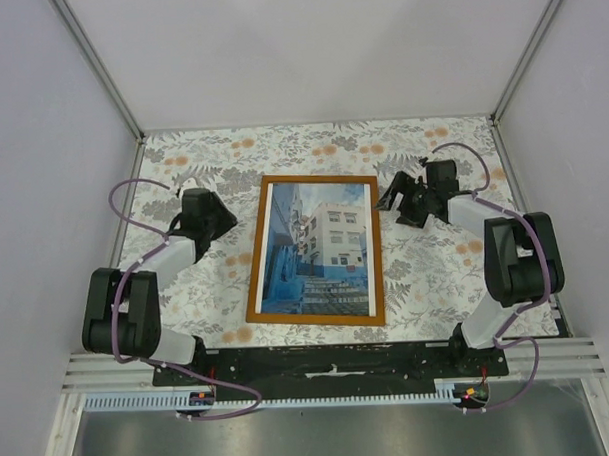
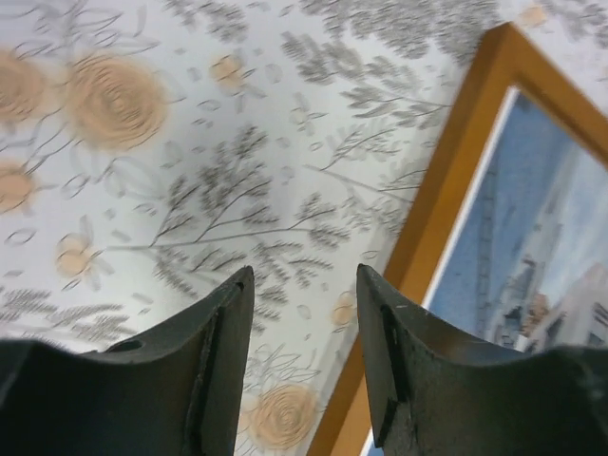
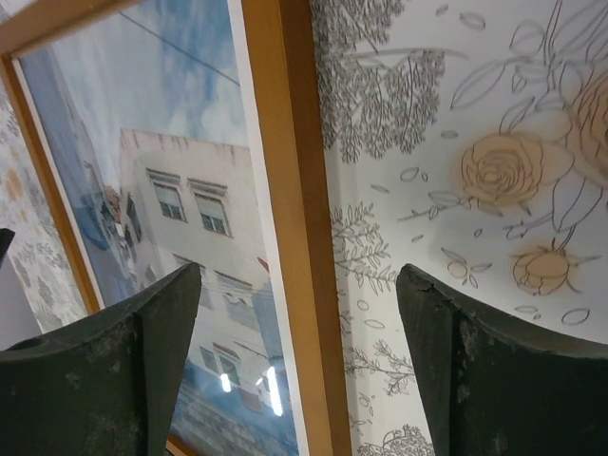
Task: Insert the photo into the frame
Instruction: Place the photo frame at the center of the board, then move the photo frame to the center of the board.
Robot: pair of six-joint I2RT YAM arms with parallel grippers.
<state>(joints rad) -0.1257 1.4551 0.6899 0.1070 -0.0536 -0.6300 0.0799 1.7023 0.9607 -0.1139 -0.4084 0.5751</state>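
Observation:
The frame (image 1: pixel 317 318), thin orange-brown wood, lies flat in the middle of the table. The photo (image 1: pixel 320 252) of blue-and-white buildings lies face up inside it. My left gripper (image 1: pixel 227 226) hovers just left of the frame's left rail (image 2: pixel 446 190), half closed and closing, with only the tablecloth between its fingers; the photo (image 2: pixel 541 237) shows at the right edge of that view. My right gripper (image 1: pixel 392 198) is by the frame's upper right corner, open wide. In the right wrist view the frame's right rail (image 3: pixel 285 190) runs between the fingers, with the photo (image 3: pixel 161 142) on its left. Neither gripper holds anything.
A floral tablecloth (image 1: pixel 426 274) covers the table. Pale enclosure walls with metal posts (image 1: pixel 99 65) stand on the left, back and right. The arms' black base plate (image 1: pixel 329 362) and a metal rail run along the near edge.

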